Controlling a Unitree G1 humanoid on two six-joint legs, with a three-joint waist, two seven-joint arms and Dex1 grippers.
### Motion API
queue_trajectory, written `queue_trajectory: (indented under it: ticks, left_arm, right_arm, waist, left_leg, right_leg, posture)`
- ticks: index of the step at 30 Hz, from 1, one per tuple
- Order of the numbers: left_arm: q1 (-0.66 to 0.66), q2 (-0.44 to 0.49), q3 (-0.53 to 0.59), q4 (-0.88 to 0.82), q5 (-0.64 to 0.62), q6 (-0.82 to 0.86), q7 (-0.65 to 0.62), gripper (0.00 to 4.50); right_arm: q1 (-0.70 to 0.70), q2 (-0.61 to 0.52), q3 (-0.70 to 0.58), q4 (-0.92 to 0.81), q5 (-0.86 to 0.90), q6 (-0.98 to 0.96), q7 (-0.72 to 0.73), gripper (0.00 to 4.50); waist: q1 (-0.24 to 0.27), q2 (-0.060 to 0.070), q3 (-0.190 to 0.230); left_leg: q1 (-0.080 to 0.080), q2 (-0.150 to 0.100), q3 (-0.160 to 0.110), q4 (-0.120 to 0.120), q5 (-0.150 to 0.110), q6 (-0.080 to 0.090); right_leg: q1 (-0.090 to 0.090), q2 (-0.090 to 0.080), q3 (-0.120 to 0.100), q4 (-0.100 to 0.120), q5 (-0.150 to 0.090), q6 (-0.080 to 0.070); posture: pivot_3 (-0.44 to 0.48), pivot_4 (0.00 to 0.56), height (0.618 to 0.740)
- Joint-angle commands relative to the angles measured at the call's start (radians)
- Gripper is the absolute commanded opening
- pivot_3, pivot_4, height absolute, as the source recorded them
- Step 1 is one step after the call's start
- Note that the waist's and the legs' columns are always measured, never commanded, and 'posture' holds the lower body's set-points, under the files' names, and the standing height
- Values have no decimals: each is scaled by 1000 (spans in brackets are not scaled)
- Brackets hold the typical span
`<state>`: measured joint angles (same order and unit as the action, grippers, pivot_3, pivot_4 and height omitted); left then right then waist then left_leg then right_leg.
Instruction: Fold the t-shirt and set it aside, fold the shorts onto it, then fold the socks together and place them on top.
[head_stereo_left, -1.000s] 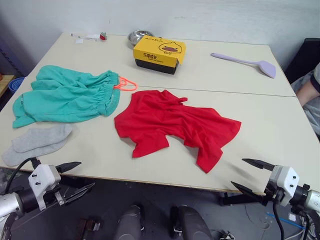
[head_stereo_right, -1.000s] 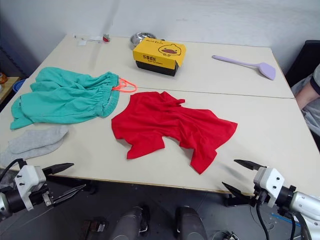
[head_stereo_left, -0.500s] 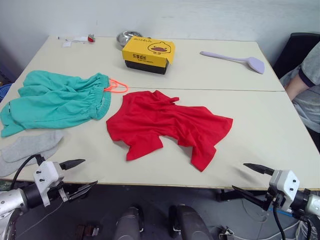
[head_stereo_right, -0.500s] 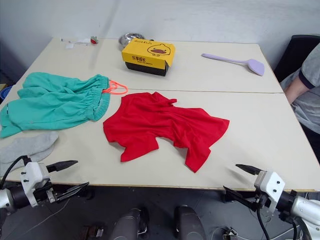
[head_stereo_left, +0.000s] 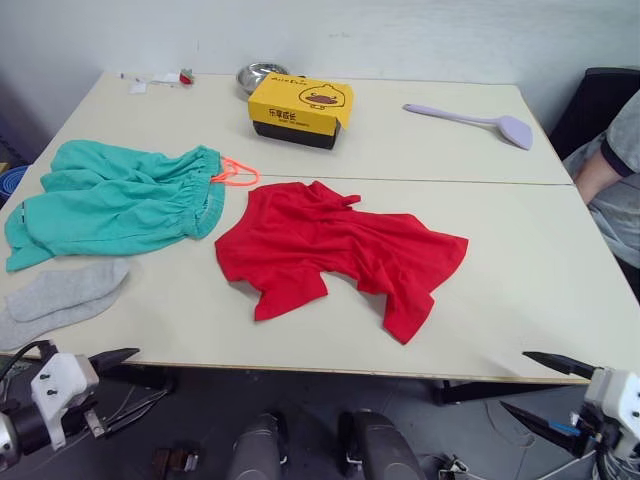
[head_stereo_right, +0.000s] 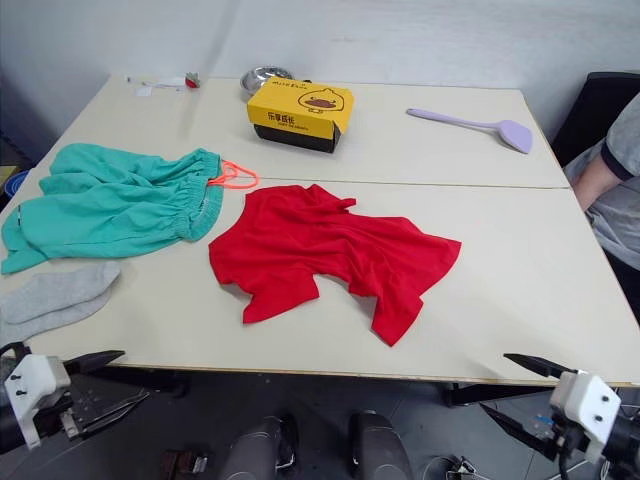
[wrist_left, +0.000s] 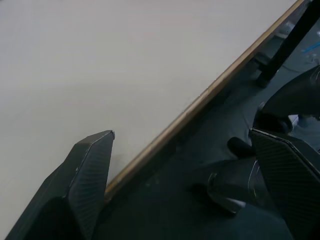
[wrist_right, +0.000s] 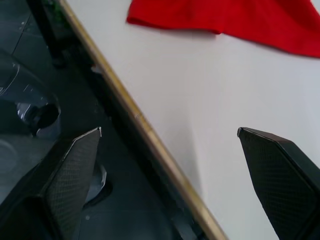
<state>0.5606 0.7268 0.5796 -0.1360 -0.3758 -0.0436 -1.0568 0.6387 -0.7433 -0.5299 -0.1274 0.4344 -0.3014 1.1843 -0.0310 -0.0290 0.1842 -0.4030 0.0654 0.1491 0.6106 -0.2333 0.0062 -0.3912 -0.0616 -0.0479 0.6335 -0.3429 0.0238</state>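
Now I hold both end effectors open and empty, at the surface's (head_stereo_left: 560, 300) near edge: left end effector (head_stereo_left: 118, 385), right end effector (head_stereo_left: 545, 390). The t-shirt (head_stereo_left: 335, 250) lies crumpled ahead between them; shorts (head_stereo_left: 120, 200) and socks (head_stereo_left: 60, 295) lie beyond my left one.

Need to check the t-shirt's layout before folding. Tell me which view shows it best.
The left eye view: the whole t-shirt lies spread and crumpled. The right eye view matches it. The right wrist view catches one red edge; the left wrist view shows bare table.
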Motion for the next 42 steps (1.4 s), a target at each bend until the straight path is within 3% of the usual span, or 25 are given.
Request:
queue_trajectory:
  ticks: [1,6,12,14,16,22,31,33,36,42]
  left_arm:
    - [-25,14,-7,-41,-14,25,13,4500]
    - [-179,54,-126,-166,-51,167,42,4500]
    - [-455,58,-389,-159,102,212,106,4500]
    - [-538,54,-468,-119,171,186,118,4500]
    - [-614,51,-530,-76,226,175,127,4500]
    - [-748,36,-637,41,307,101,115,4500]
    - [-852,69,-735,206,426,-45,80,4500]
    - [-867,81,-757,238,449,-67,70,4113]
    - [-884,92,-785,275,470,-65,57,3230]
    - [-921,82,-837,354,480,4,42,1270]
  right_arm:
    - [7,7,-24,-25,28,-19,13,4460]
    - [-48,-2,67,-162,21,75,-38,4460]
    - [-218,-12,253,-343,-66,411,-257,4460]
    - [-280,-5,320,-386,-102,502,-318,4460]
    - [-332,-1,380,-426,-133,607,-380,4460]
    - [-414,50,510,-501,-182,779,-511,4460]
    - [-472,61,645,-480,-328,778,-587,4460]
    - [-478,69,653,-472,-341,791,-602,4500]
    - [-478,70,660,-466,-355,812,-612,3864]
    - [-472,73,654,-467,-326,856,-604,1813]
  waist:
    - [-3,0,0]
    - [1,2,-1]
    - [1,4,-2]
    - [0,3,-2]
    - [2,4,-2]
    - [4,3,-2]
    - [4,2,-5]
    - [4,0,-10]
    - [3,2,-19]
    - [4,4,-26]
  left_leg:
    - [0,0,-1,0,0,0]
    - [-1,1,-1,-2,0,0]
    - [-2,0,-1,-2,0,-1]
    - [-1,0,0,-1,0,-2]
    - [-2,1,0,-1,0,-3]
    - [-2,1,-1,1,1,-3]
    - [2,-1,-1,3,2,-2]
    - [3,0,-1,3,2,-2]
    - [3,0,-1,3,2,-2]
    - [9,0,-1,2,2,-2]
  right_leg:
    - [0,0,0,-2,1,0]
    - [3,0,0,-7,3,0]
    - [1,0,0,-2,4,1]
    - [-1,0,0,3,11,15]
    - [-3,1,0,6,9,14]
    - [-5,1,-1,15,5,13]
    - [-1,0,-1,16,7,16]
    - [0,0,-1,16,7,16]
    - [0,0,-1,16,6,15]
    - [5,0,-1,15,6,14]
  posture:
    - [0,150,740]
    - [0,150,740]
    - [0,150,740]
    - [0,150,740]
    - [0,150,740]
    - [0,150,740]
    - [0,150,740]
    - [0,150,740]
    - [0,150,740]
    - [0,150,740]
